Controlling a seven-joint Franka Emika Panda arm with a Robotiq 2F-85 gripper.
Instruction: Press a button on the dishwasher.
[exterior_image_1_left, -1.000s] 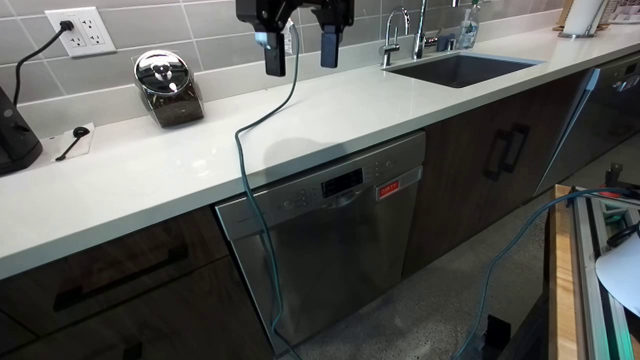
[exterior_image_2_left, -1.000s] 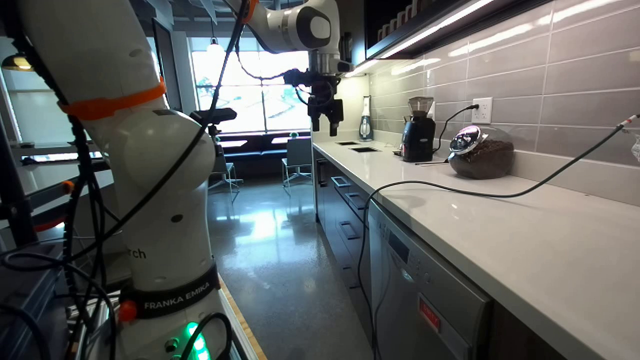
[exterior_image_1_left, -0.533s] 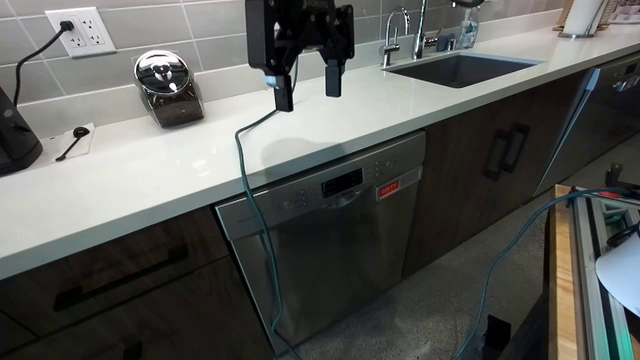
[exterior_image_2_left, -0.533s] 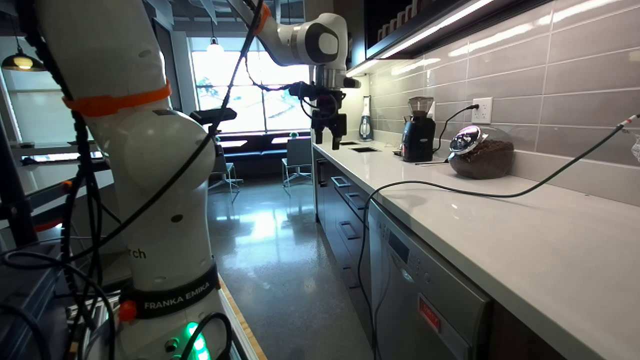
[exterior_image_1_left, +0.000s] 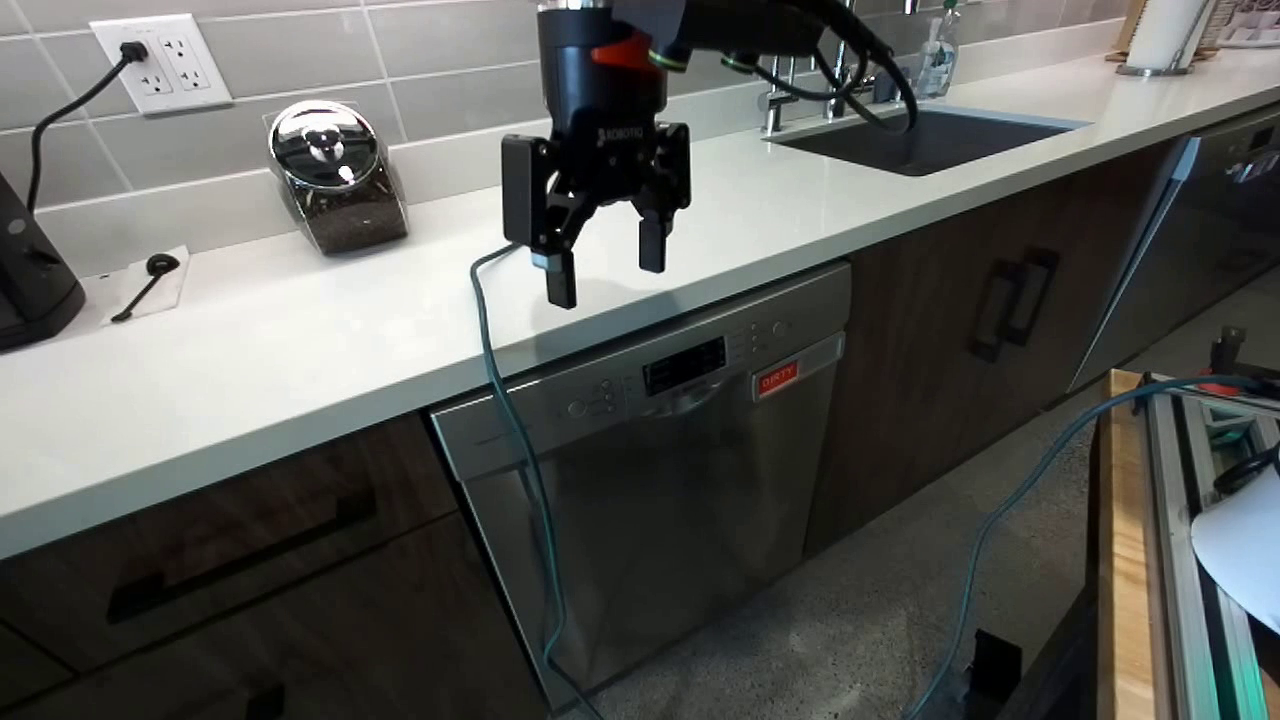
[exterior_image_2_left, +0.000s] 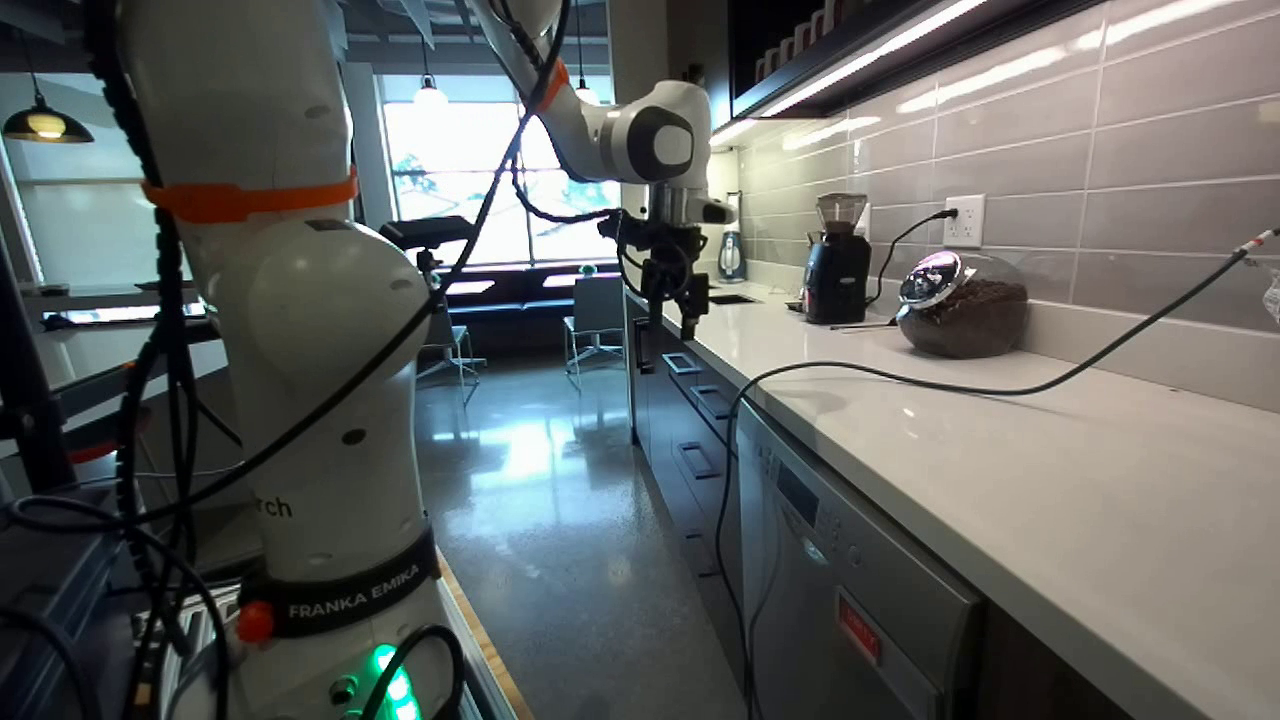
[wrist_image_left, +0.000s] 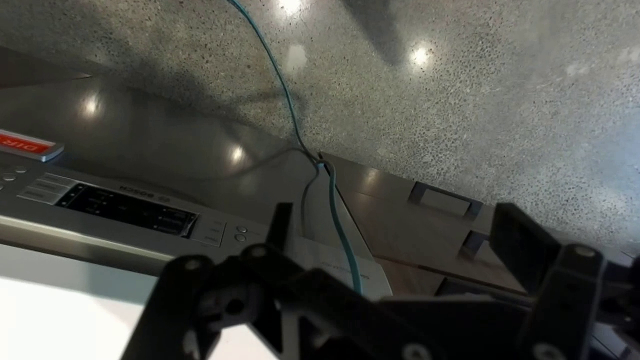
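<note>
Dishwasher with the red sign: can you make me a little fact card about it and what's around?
Dishwasher: steel-grey, shut
Sign: red, says DIRTY
Buttons: nothing touching them
End effector: open, holding nothing
Cable: drapes over the counter, hanging in front of the dishwasher
Jar: on the counter, shiny lid

The overexposed window (exterior_image_2_left: 452, 160) glares off the floor (exterior_image_2_left: 565, 530).

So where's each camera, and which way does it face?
An exterior view: raised, facing down at the dishwasher; pincer shows.
An exterior view: beside the arm, facing along the counter toward a window; arm and pincer show.
Wrist view: by the pincer, facing down past its fingers to floor and dishwasher.
Both exterior views share dishwasher, counter and pincer.
</note>
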